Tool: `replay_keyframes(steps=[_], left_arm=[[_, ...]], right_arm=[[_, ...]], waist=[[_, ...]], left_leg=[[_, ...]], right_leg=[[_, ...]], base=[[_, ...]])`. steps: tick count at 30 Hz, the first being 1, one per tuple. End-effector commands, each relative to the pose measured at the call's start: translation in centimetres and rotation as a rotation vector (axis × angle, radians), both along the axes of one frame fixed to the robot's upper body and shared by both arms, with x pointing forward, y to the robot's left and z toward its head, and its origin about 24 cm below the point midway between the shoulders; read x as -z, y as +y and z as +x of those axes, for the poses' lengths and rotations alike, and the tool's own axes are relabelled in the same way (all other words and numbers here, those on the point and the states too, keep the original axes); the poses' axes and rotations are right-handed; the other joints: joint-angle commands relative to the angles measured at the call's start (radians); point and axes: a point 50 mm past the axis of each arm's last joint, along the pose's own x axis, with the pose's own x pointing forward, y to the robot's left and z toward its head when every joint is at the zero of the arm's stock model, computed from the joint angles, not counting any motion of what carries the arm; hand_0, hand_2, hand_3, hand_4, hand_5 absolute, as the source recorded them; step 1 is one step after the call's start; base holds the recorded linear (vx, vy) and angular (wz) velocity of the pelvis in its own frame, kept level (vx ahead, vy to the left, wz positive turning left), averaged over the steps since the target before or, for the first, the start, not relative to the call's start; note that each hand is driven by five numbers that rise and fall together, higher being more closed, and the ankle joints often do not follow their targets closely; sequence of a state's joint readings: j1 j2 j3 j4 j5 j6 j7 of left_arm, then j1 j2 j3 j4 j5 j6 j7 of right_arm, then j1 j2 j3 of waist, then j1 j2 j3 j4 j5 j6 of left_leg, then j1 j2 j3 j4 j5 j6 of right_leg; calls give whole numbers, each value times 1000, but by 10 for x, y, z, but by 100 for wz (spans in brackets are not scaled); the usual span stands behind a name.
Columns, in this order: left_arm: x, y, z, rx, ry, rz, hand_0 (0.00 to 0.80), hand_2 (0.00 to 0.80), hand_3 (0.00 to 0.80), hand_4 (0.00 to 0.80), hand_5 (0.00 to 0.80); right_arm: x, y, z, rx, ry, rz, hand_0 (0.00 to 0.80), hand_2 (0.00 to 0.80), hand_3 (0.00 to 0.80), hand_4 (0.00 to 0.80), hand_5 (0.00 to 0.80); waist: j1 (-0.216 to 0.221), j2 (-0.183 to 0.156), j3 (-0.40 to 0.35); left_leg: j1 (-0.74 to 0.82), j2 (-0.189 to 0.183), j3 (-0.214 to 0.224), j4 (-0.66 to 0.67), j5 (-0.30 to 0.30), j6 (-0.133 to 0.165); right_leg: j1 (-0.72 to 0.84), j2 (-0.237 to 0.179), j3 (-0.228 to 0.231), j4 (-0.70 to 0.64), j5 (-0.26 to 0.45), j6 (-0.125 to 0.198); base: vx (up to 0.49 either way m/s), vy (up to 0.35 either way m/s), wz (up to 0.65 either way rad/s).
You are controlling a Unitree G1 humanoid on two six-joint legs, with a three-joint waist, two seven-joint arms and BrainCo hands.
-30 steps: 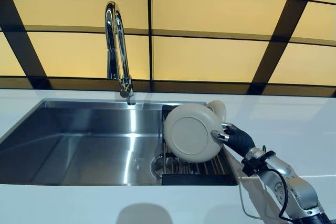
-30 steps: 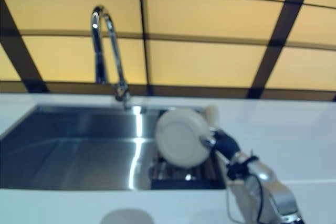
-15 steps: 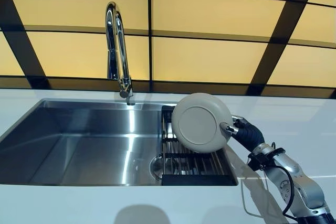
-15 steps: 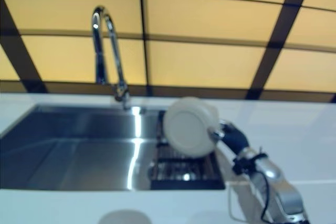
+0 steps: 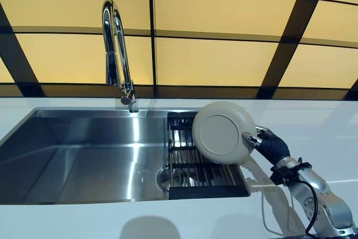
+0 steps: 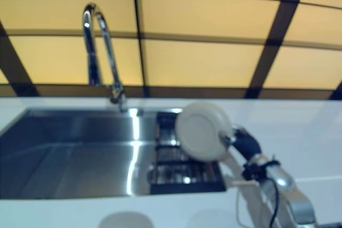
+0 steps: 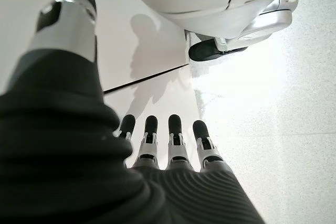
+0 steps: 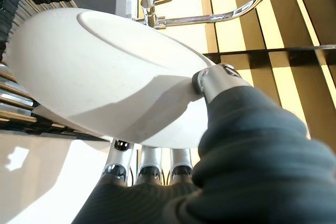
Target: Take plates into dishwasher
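Note:
My right hand (image 5: 269, 145) is shut on a cream plate (image 5: 224, 132), thumb on its underside and fingers behind its rim. It holds the plate on edge, underside toward me, above the right end of the black dish rack (image 5: 193, 166) in the steel sink (image 5: 89, 149). The right wrist view shows the plate (image 8: 100, 72) pinched between thumb (image 8: 218, 80) and fingers (image 8: 149, 163). My left hand (image 7: 168, 145) shows only in its own wrist view, fingers straight, empty, hanging low by the floor.
A tall chrome tap (image 5: 116, 54) stands behind the sink's middle. White worktop (image 5: 324, 127) runs round the sink. Yellow wall panels with dark strips (image 5: 224, 43) rise behind. The rack bars hold nothing that I can see.
My right hand has lifted the plate out of the rack and carried it up and to the right. The camera has shifted a little.

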State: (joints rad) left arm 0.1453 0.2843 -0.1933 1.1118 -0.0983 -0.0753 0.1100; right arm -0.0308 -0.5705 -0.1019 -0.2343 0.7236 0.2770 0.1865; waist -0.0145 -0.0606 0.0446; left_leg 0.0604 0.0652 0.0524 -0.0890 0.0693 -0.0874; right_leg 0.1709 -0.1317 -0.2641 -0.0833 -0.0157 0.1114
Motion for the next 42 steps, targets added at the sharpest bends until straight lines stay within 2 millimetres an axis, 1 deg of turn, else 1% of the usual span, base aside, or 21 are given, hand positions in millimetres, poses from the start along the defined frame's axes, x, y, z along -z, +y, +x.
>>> replay_keyframes(steps=[1,6,16,25,36,42], left_arm=[[-6,12,25,59,-45,49,0,0,0,0,0],[-7,13,25,62,-43,50,0,0,0,0,0],[-8,18,26,65,-51,60,0,0,0,0,0],[-10,22,30,60,-59,63,0,0,0,0,0],[-10,27,25,31,-51,73,0,0,0,0,0],[-11,31,20,11,-49,80,0,0,0,0,0]], right_arm=[[-41,-5,-1,-2,-204,17,800,800,800,800,800],[-42,-8,-2,14,-207,22,800,800,800,800,800],[-42,-20,-6,78,-214,32,800,800,800,800,800],[-46,-38,-6,185,-239,58,800,800,800,800,800],[-49,-59,-13,299,-259,59,800,800,800,800,800],[-50,-69,-19,334,-274,67,800,800,800,800,800]], waist=[[4,-18,0],[-4,-20,3],[-22,-25,14],[-32,-31,16],[-47,-41,19],[-56,-43,21]], left_leg=[[46,-17,59,2,-41,36],[47,-20,66,2,-45,40],[51,-30,78,2,-55,52],[50,-36,84,2,-66,62],[53,-42,89,5,-75,74],[51,-47,90,8,-81,80]], right_leg=[[-59,-5,71,7,100,4],[-67,-11,82,9,106,11],[-86,-26,107,18,124,29],[-110,-39,124,38,146,47],[-132,-49,144,67,174,64],[-146,-52,157,82,184,68]], base=[[6,26,-3],[-1,17,-2],[-6,23,-8],[-4,16,-6],[-4,9,-5],[-17,14,-7]])
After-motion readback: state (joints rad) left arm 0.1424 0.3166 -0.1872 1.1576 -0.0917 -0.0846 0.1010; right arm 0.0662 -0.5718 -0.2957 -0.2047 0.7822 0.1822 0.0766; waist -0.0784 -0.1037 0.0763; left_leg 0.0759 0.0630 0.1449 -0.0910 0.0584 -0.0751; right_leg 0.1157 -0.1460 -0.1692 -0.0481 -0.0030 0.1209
